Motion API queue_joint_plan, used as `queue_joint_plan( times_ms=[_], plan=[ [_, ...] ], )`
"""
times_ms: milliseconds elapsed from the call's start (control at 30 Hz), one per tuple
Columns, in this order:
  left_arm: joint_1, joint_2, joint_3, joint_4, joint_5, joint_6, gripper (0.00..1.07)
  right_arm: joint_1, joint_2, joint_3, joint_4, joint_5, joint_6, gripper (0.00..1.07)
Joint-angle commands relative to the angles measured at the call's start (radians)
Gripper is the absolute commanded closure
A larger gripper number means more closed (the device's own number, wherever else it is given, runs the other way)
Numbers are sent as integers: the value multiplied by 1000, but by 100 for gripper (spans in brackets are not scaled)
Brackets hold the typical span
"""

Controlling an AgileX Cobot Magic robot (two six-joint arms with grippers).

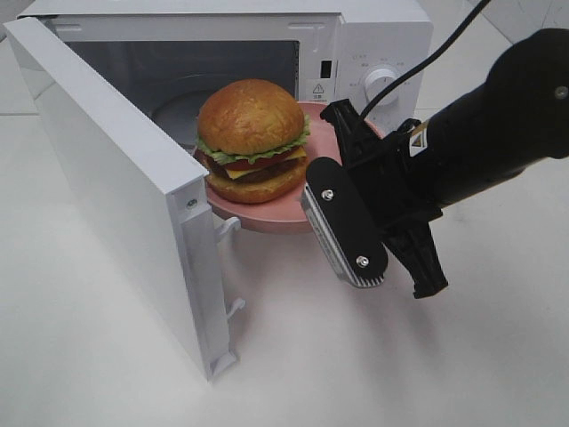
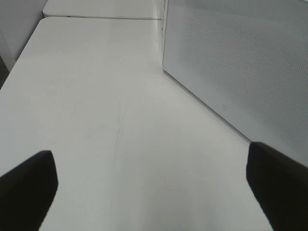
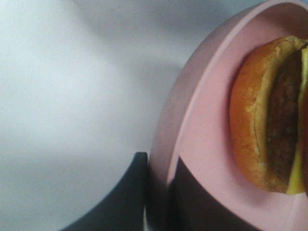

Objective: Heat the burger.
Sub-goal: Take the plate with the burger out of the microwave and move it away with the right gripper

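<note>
One hand [image 1: 313, 182] clamped on plate [image 1: 267, 213] rim, wrist rolled sideways.

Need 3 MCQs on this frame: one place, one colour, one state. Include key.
1. Where is the burger?
A. on a plate at the microwave's opening
B. on the bare table
C. on top of the microwave

2. What colour is the plate?
A. blue
B. pink
C. white

3. How is the microwave door?
A. shut
B. removed
C. swung open

Key: 1 A, the burger sits on the plate at the microwave mouth; 2 B, its rim is pink; 3 C, the door stands out wide.
</note>
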Motion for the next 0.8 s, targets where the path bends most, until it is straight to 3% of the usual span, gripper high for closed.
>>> queue_joint_plan(
  times_ms=[33,800],
  plan=[
    [5,-17,1,-4,2,-2,7,-5,-52,23,7,-65,7,107],
    [5,-17,1,-4,2,-2,7,-4,-449,309,-22,18,65,107]
  ],
)
